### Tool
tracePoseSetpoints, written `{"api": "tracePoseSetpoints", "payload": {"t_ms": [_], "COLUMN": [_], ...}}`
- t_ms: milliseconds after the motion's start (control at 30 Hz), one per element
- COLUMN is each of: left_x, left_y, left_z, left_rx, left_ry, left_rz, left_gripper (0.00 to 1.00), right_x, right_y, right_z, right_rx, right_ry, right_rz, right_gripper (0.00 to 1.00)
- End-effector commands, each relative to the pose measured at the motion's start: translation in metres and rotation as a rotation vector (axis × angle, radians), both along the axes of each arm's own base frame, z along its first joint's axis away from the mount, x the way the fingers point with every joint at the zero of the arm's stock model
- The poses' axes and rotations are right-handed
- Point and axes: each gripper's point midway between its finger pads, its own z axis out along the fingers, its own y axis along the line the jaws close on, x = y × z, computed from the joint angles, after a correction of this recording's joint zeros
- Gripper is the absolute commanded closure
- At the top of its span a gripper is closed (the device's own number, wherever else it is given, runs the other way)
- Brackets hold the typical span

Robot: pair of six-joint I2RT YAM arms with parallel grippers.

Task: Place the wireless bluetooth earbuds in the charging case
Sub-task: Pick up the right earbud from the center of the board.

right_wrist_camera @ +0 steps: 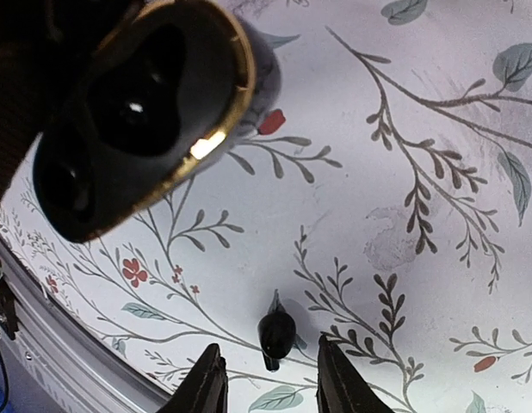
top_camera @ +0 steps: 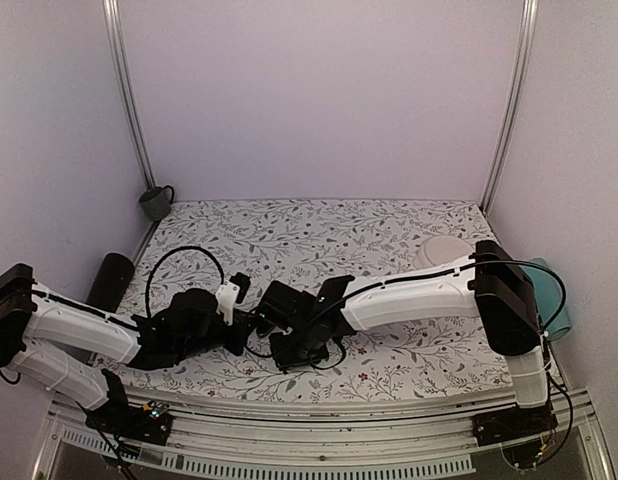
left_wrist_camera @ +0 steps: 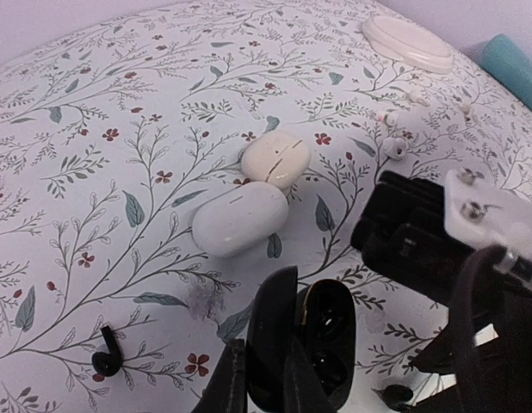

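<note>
The black charging case (left_wrist_camera: 324, 340) is held open above the floral cloth, its two wells showing empty. My left gripper (left_wrist_camera: 265, 342) is shut on its raised lid (left_wrist_camera: 270, 318). In the right wrist view the case (right_wrist_camera: 137, 112) fills the upper left. One black earbud (right_wrist_camera: 276, 334) lies on the cloth, and my right gripper (right_wrist_camera: 271, 346) stands open around it with a gap on each side. In the left wrist view this earbud (left_wrist_camera: 393, 396) lies beside the case. A second earbud (left_wrist_camera: 107, 357) lies well left of the case.
Two white oval cases (left_wrist_camera: 240, 219) (left_wrist_camera: 276, 159) lie just beyond the black case, with small white earbuds (left_wrist_camera: 395, 146) further right. A white round dish (top_camera: 446, 250) and a teal object (top_camera: 554, 300) sit at the right, a grey mug (top_camera: 156, 202) at the back left, and a black cylinder (top_camera: 111, 280) at the left edge.
</note>
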Motion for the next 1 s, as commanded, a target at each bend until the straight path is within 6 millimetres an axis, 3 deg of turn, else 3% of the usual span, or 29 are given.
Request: {"api": "tracePoseSetpoints", "payload": {"t_ms": [0, 333, 567, 667, 833, 967], "left_x": [0.003, 0.004, 0.004, 0.004, 0.006, 0.007], "left_y": [0.002, 0.002, 0.002, 0.002, 0.005, 0.008], "left_z": [0.006, 0.010, 0.010, 0.010, 0.008, 0.006], "left_rx": [-0.028, -0.038, -0.038, -0.036, -0.040, -0.049], "left_ry": [-0.006, -0.012, -0.009, -0.008, 0.001, 0.013], "left_rz": [0.006, 0.002, 0.003, 0.004, 0.012, 0.019], "left_gripper": [1.00, 1.00, 1.00, 1.00, 1.00, 1.00], "right_x": [-0.013, -0.011, 0.011, 0.014, 0.000, -0.010], "right_y": [-0.021, -0.042, -0.071, -0.064, -0.036, -0.022], "right_z": [-0.022, -0.033, -0.032, -0.021, 0.004, 0.007], "right_rx": [-0.166, -0.269, -0.250, -0.216, -0.120, -0.119], "right_ry": [-0.020, -0.051, -0.047, -0.078, -0.161, -0.212], "right_rz": [0.010, 0.018, -0.069, -0.065, -0.009, 0.037], "right_gripper": [0.62, 0.57, 0.55, 0.54, 0.50, 0.45]}}
